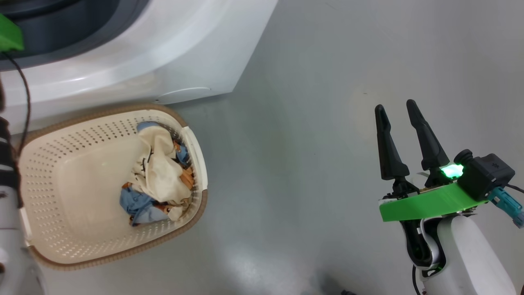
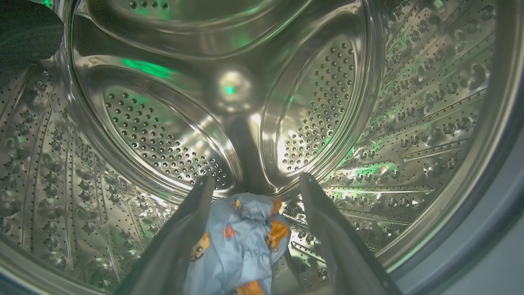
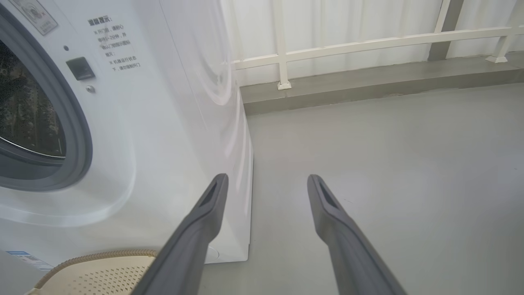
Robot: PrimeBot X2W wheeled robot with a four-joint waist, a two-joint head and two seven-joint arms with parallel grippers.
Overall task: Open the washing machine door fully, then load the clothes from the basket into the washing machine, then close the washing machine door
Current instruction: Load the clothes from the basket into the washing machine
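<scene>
Inside the perforated steel drum (image 2: 163, 135) of the washing machine (image 1: 163, 49), my left gripper (image 2: 256, 180) is open. A light blue garment with orange marks (image 2: 241, 246) lies low between its spread fingers; I cannot tell whether they touch it. On the floor before the machine stands the basket (image 1: 73, 184), with cream-white and blue clothes (image 1: 159, 172) heaped at its right side. My right gripper (image 1: 395, 105) hovers open and empty over the floor well right of the basket, and its own view shows its fingers (image 3: 204, 221) apart. The door is out of view.
The grey-blue seal (image 3: 80, 135) rings the drum opening on the washer's white front (image 3: 163, 123). Bare grey floor (image 1: 311, 123) stretches right of the basket. A low kerb with a white railing (image 3: 368, 41) bounds the far side. My left arm's cable (image 1: 25, 102) runs along the left edge.
</scene>
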